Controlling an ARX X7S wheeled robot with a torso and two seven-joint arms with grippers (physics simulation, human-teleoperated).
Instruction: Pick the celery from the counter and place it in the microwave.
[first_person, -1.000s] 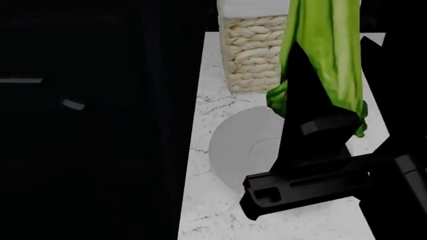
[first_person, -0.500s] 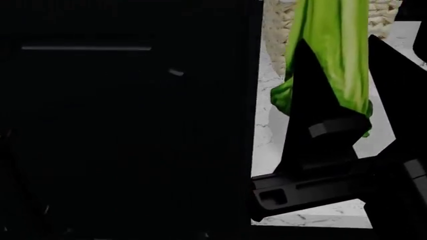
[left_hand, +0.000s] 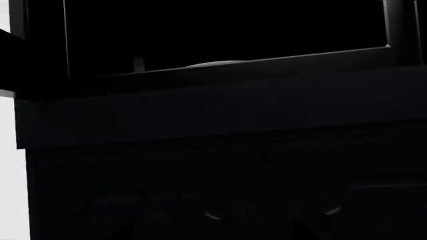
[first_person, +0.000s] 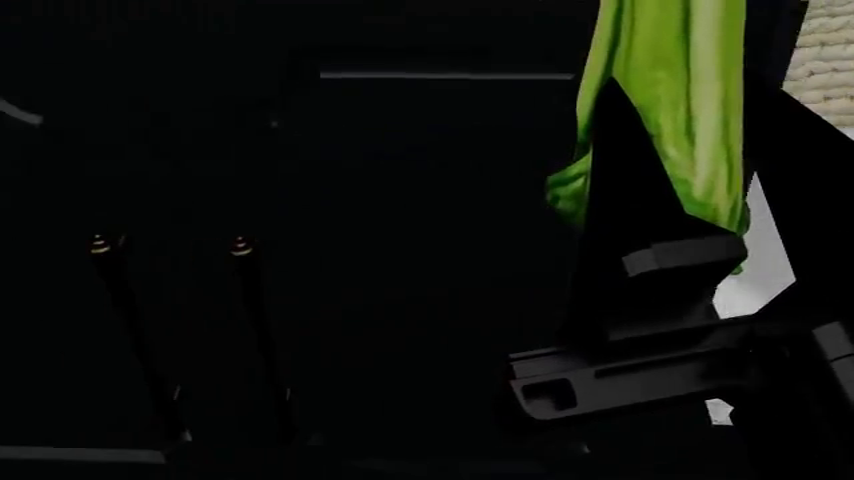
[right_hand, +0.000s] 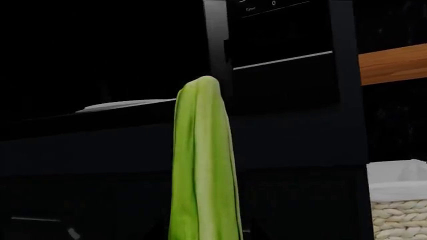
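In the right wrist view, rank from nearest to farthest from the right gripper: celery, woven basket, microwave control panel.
1. celery: held in the gripper, sticking up in front of the camera.
2. woven basket: low, off to the side.
3. microwave control panel: high up, beyond the celery tip.

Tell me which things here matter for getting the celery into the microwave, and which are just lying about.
Part of the job:
- celery, held upright in the right tool
- microwave, its dark opening ahead
- counter, only a white sliver showing

Just lying about:
- woven basket
- wooden shelf edge
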